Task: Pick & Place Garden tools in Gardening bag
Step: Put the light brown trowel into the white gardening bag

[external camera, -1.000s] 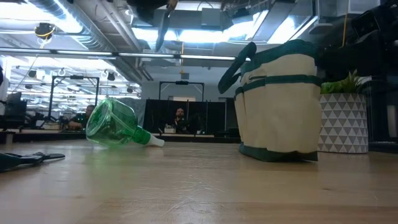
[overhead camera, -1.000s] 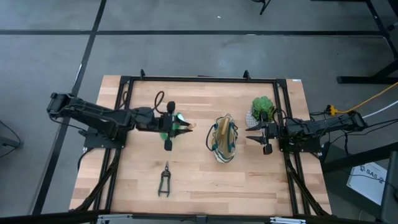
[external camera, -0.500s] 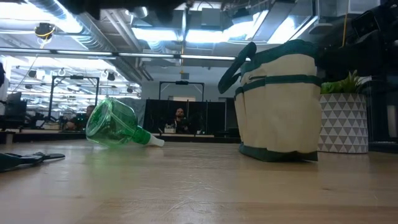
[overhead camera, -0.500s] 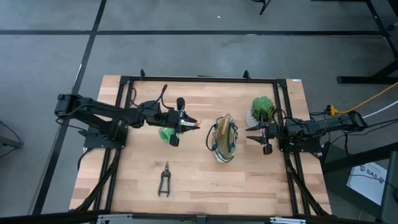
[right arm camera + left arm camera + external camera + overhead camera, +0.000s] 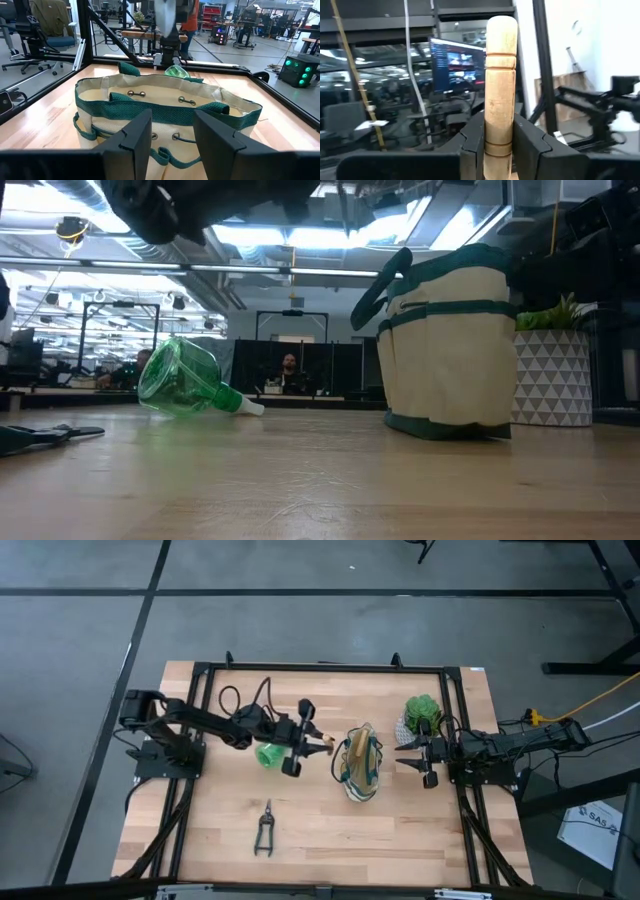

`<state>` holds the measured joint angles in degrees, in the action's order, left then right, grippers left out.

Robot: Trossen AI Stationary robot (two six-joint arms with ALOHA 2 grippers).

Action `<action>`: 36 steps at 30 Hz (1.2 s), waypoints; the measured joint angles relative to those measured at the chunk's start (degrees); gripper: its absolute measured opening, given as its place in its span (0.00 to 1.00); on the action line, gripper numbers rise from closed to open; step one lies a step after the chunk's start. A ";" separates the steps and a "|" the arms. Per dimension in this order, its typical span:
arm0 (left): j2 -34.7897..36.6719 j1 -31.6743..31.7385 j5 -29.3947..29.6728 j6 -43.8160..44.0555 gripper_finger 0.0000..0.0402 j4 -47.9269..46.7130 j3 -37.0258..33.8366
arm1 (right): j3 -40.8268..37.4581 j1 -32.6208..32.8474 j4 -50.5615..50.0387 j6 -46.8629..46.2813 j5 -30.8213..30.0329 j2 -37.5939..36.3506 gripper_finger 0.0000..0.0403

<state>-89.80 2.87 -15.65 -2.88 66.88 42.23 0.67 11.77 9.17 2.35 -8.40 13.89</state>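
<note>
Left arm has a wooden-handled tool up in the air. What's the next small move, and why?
Probably carry it a little farther toward the gardening bag: the left gripper, shut on the wooden handle, hangs beside the bag, not yet over its opening. The right gripper waits open on the other side.

Workshop hall around a wooden table

Grey floor (image 5: 330,630) crossed by dark lines is surrounding the table (image 5: 330,830); ceiling lights (image 5: 250,235) are glowing over distant benches, a monitor (image 5: 457,62) is shining in the dim room, an office chair (image 5: 37,37) is standing aside, and a seated person (image 5: 289,373) is showing far back.
</note>
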 joint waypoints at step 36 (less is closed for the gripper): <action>-7.86 -0.61 -6.59 2.10 0.16 -31.57 23.94 | 0.00 0.00 0.02 0.01 0.00 0.02 0.36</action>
<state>-97.67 2.26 -22.24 -0.78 35.32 66.17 0.67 11.77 9.19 2.36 -8.40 13.91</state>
